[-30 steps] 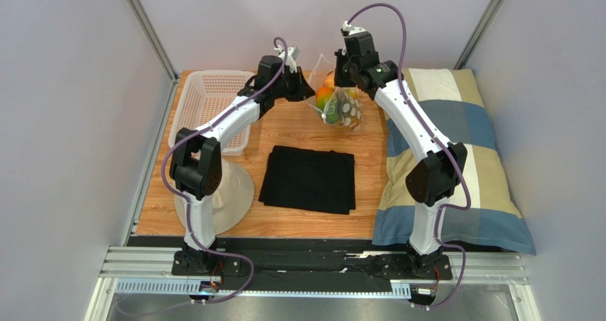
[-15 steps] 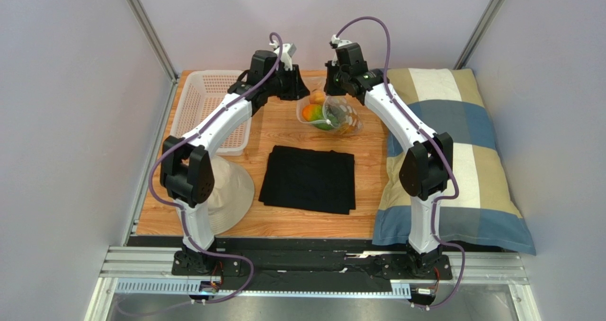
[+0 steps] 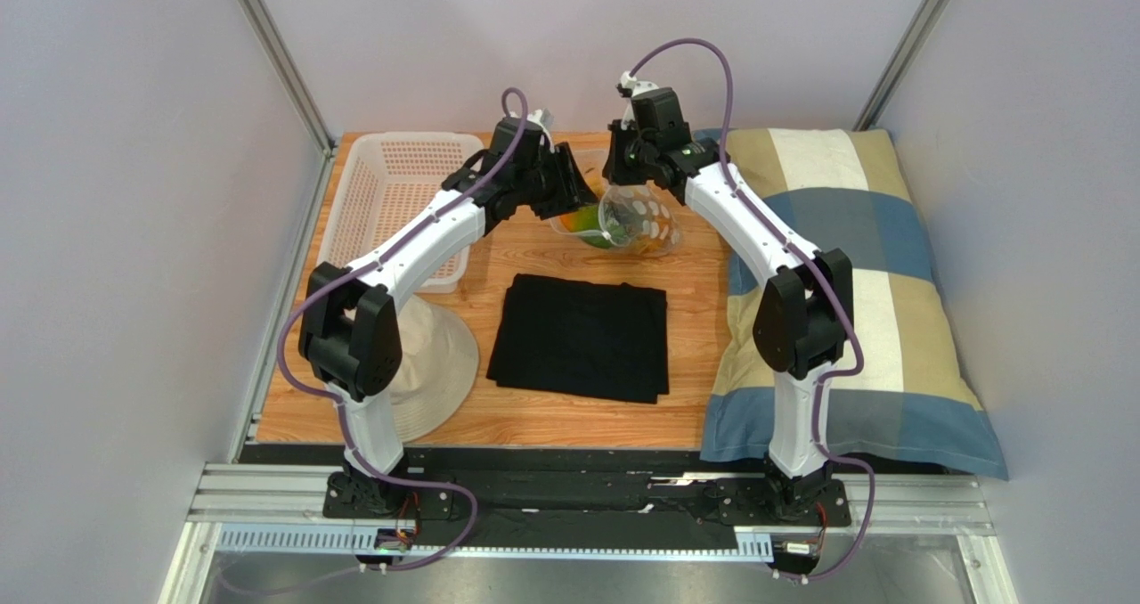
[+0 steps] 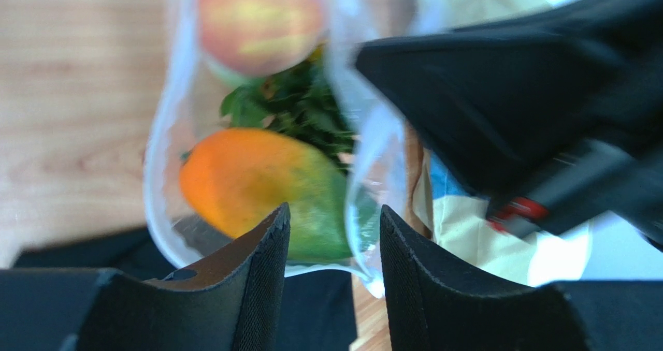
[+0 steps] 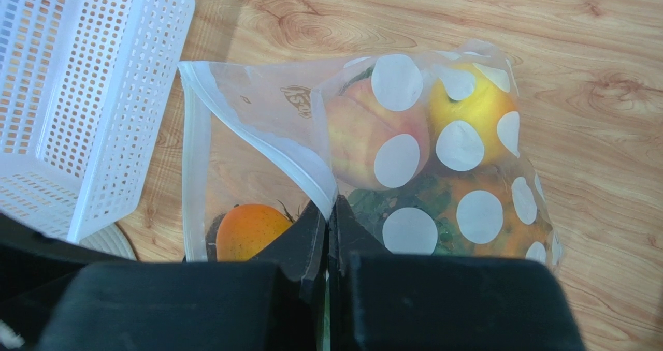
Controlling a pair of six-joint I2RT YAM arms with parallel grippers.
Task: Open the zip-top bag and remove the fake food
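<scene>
The clear, floppy plastic zip-top bag (image 3: 640, 219) printed with white dots sits in the upper middle of the top view, over the wooden surface (image 3: 562, 410), between the white perforated plastic basket (image 3: 388, 190) and the checked pillow (image 3: 870, 257). I judge it light and limp: thin film that will slip and crumple. It sags around the small plastic fake food (image 5: 366, 133), an orange-green mango, a peach, a yellow piece and green leaves, the fruit looking hard, smooth and apt to roll. The stiffer zipper rim is the place to take hold, one lip per side.

My right fingers (image 5: 311, 238) are pressed together on one lip of the mouth, low centre of the right wrist view, with the bag spreading above them. My left fingers (image 4: 261, 289) stand apart at the bottom of the left wrist view. The other lip's film runs down into their gap, with the mango just beyond, and nothing is clamped there.
</scene>
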